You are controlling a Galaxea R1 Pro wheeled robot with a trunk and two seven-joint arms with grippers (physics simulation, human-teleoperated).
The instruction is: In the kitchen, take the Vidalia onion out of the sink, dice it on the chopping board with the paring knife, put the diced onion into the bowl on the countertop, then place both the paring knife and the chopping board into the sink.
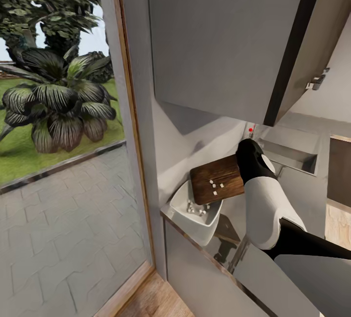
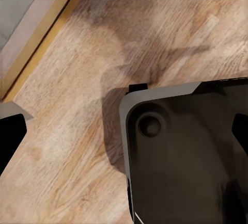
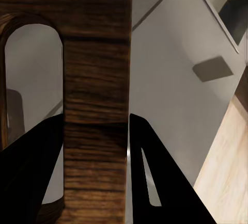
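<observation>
Board work first: rectangular dark-brown wooden chopping board (image 1: 217, 183), grain visible, lifted off the smooth grey countertop (image 1: 246, 251) and tipped over the shallow white squarish bowl (image 1: 196, 212) near the worktop's left end, by the window frame. Tiny white onion cubes (image 1: 215, 187) clinging to the board's upper face, more lying inside the bowl. Long axis running from the gripped handle end, up and toward the grey metal sink (image 1: 287, 156), down to the free short edge overhanging the bowl; tilt looks shallow. Right gripper (image 3: 95, 146) closed on the strip of wood between the oblong handle slot and the board's short edge, one black finger through the slot, the other outside the edge. Left gripper's opening impossible to judge: dark shapes at the frame edges over pale wood flooring, nothing held. Likely trouble: remaining cubes sticking at this mild tilt, or sliding off a long side past the bowl's rim onto the worktop if tipped crookedly; a narrow pinch near one end could also let the board swivel. Small red tap knob (image 1: 250, 130) just beyond the black wrist.
</observation>
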